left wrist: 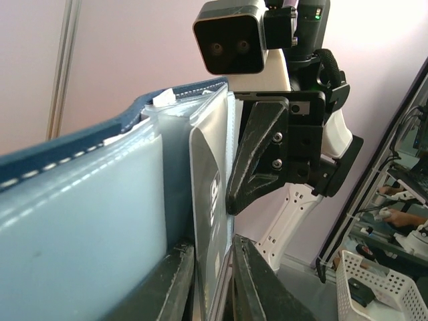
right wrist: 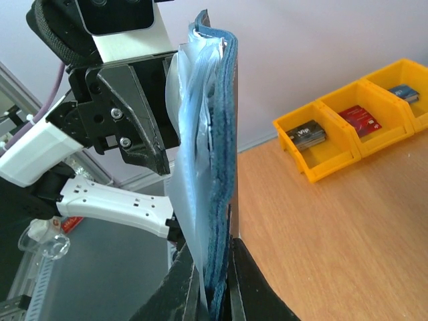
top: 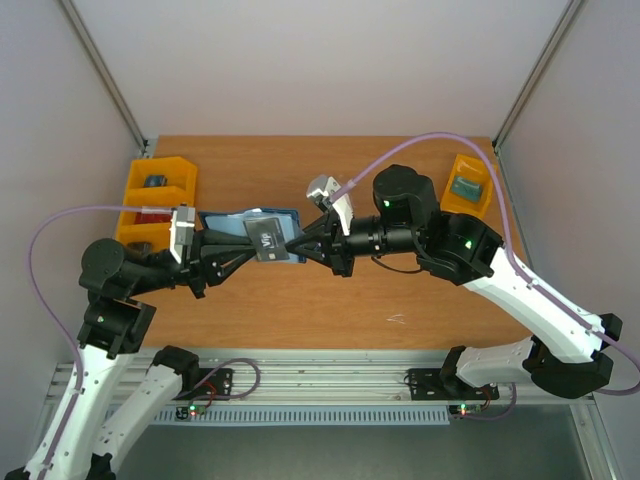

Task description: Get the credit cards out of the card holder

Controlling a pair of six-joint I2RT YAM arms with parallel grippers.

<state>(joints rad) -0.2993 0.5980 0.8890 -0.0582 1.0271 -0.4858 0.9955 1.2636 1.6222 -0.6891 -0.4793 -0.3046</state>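
Containers: a row of three joined yellow bins (top: pixel 180 172) (right wrist: pixel 334 168) sat at the left edge of the worktop (top: pixel 400 290) (right wrist: pixel 334 254). In the right wrist view, the nearest compartment held a dark stack with white lettering (right wrist: pixel 307 134), the middle one a red item (right wrist: pixel 361 118), and the far one a blue item (right wrist: pixel 405 91). A single yellow bin (top: pixel 463 161) at the upper right of the top view held a teal object (top: pixel 465 187).

Card holder (top: pixel 228 222) (left wrist: pixel 80 144) (right wrist: pixel 224 134): it lay open between the two arms, left of centre in the top view. It had a navy cover with pale stitching along the edge and clear, glossy plastic sleeves fanned inside. The wrist views showed it edge-on and upright.

Grey card (top: pixel 266 240) (left wrist: pixel 212 221): thin, flat and rectangular, with lettering on its face. It stood in the outermost sleeve, on the side toward the left arm. A small white corner (left wrist: pixel 164 98) showed above the inner sleeves, and what it belonged to could not be told.

Left jaws: the black fingers (left wrist: pixel 175 287) stood narrowly on either side of the grey card's lower edge. They were not clamped down on it; whether they were still closing or had let go could not be told.

Right jaws: the fingers (right wrist: pixel 175 291) were clenched on the card holder's edge, with the navy cover and sleeves pinched between them. In the left wrist view, one right finger (left wrist: pixel 257 160) lay against the outer sleeve.

Worktop: orange-brown wood grain, matte.
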